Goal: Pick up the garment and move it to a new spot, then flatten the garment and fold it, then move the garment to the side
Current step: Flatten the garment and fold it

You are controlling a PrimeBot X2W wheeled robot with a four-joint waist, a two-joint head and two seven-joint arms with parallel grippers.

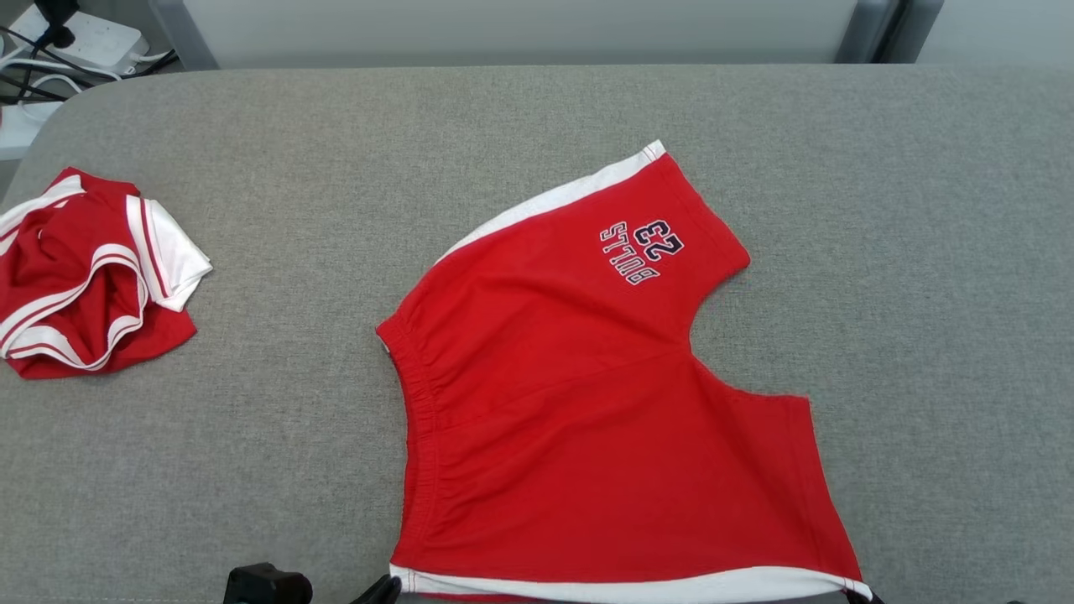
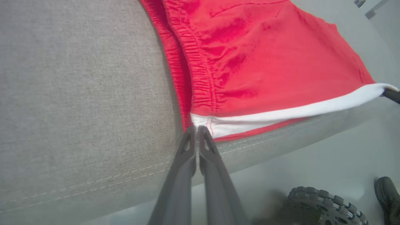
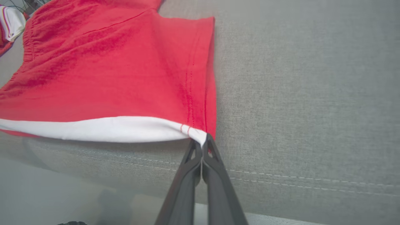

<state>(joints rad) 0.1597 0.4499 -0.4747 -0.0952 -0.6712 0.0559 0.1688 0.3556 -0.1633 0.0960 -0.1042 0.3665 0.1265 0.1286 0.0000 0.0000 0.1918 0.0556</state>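
White edge of shorts (image 1: 587, 419) along near table (image 1: 940, 294) rim; bare surface rightward.

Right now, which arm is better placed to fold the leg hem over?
Right. The right tool is shut on the red fabric shorts' white-trimmed hem corner; left tool pinches the waistband end.

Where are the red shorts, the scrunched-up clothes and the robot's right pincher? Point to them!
red shorts (image 1: 570, 419), head view, middle of the red front.
scrunched-up clothes (image 1: 84, 277), head view, on the red folds.
right gripper (image 3: 202, 146), right wrist view, between its fingertips, pinching the shorts' corner.
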